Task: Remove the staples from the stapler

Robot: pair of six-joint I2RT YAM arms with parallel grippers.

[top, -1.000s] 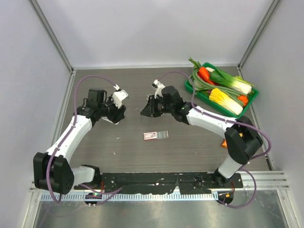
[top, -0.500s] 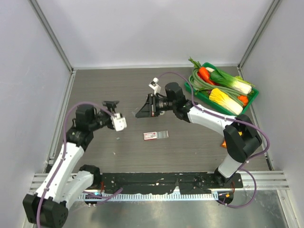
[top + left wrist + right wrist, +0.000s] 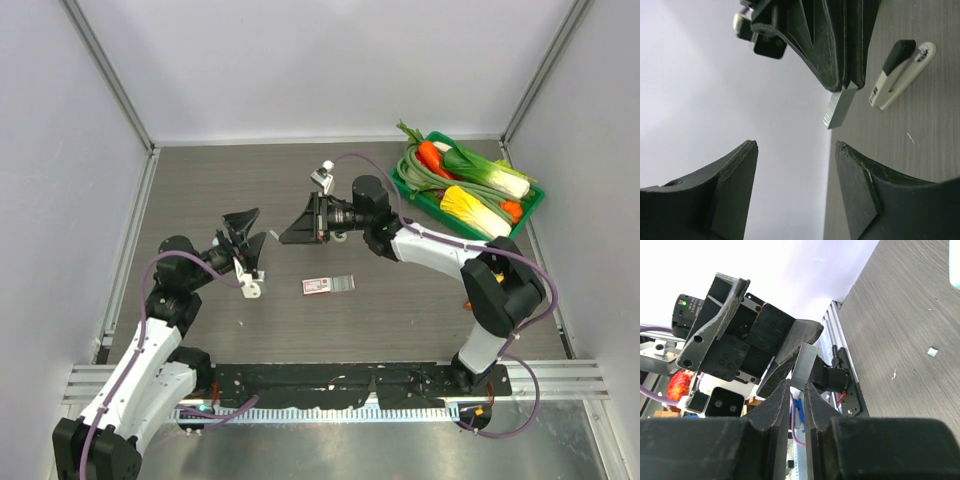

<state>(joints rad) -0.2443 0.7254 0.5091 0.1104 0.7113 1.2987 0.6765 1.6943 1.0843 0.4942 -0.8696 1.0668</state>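
My right gripper [image 3: 289, 233] is shut on a short grey strip of staples [image 3: 804, 367] and holds it in the air over the table's middle. The strip also shows in the left wrist view [image 3: 839, 107], sticking out of the right gripper's fingertips [image 3: 842, 82]. My left gripper [image 3: 247, 233] is open and empty, a short way left of the strip and facing it; in its own view [image 3: 795, 145] nothing is between the jaws. The stapler [image 3: 343, 283] lies flat on the table, mostly hidden beneath my right gripper; in the left wrist view [image 3: 897, 75] it shows a white side and a dark end.
A small red-and-white box [image 3: 316, 286] lies against the left end of some grey staple strips. A green tray [image 3: 530, 210] of vegetables stands at the back right. A small orange thing [image 3: 470, 301] sits by the right arm. Grey walls close in three sides.
My left arm has risen and turned and its open gripper now points up at the strip. My right gripper has shifted a little left with the strip.
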